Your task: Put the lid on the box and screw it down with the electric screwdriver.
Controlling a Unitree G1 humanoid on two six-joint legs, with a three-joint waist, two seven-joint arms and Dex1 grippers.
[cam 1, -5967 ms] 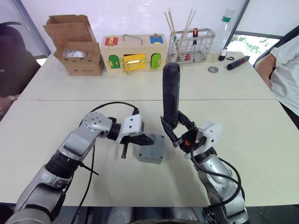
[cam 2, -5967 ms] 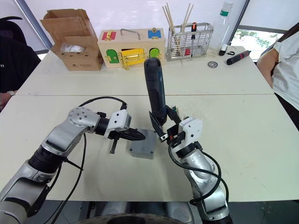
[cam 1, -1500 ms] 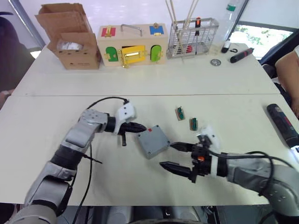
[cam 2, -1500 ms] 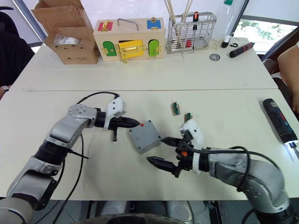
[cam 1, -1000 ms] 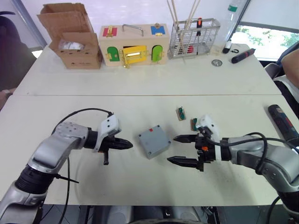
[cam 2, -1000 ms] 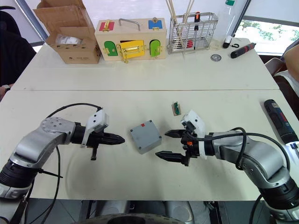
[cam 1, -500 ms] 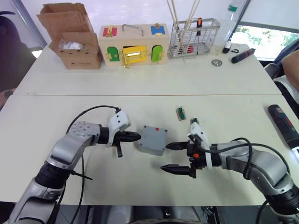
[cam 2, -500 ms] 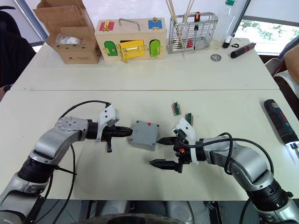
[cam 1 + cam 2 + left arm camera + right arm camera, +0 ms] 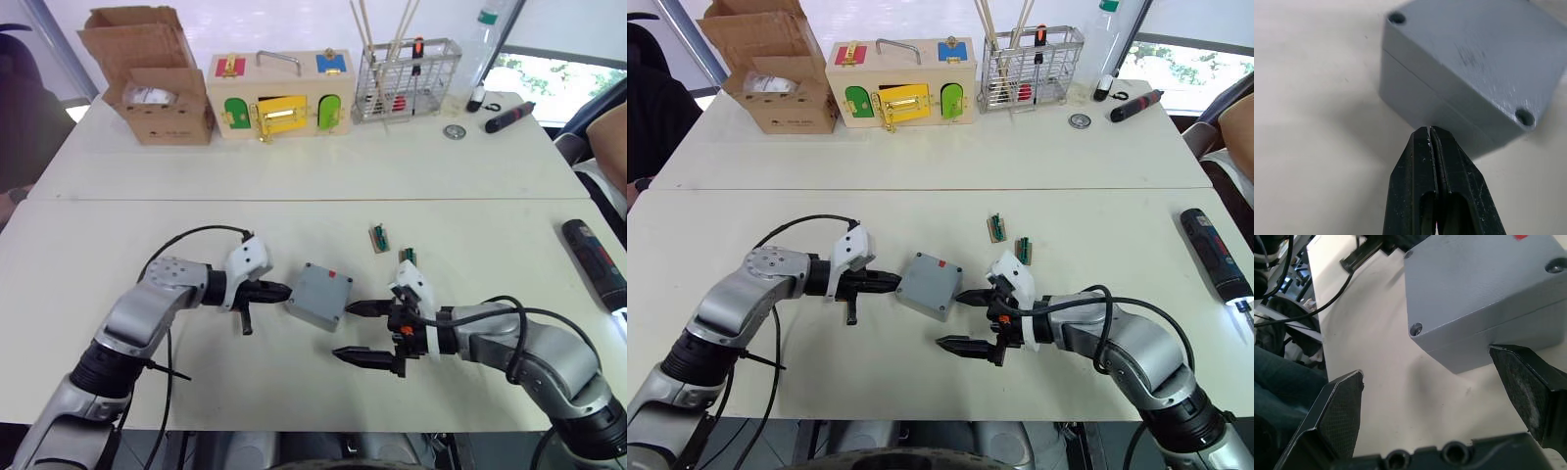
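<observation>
The grey box (image 9: 319, 302) sits mid-table with the lid (image 9: 1474, 49) lying flat on top, a seam showing between them and a small red mark at its far edge. My left gripper (image 9: 284, 291) is shut with nothing in it, and its tips (image 9: 1430, 129) touch the box's left side wall. On the other side, my right gripper (image 9: 345, 330) is open; its far finger (image 9: 1528, 382) touches the box's right wall, the near finger (image 9: 1339, 406) stands apart from it. The electric screwdriver (image 9: 1207, 253) lies on the table at the far right, its tip light on.
Two small green parts (image 9: 379, 237) (image 9: 407, 258) lie just behind my right gripper. Along the back stand a cardboard box (image 9: 157, 88), a wooden box with coloured doors (image 9: 279, 98), a wire rack (image 9: 404, 78) and a small black-and-red tool (image 9: 505, 119). A person (image 9: 607, 147) sits at the right edge.
My left gripper came in from the left and met the box's side. The box turned and shifted slightly. My right gripper edged left towards the box and opened wide.
</observation>
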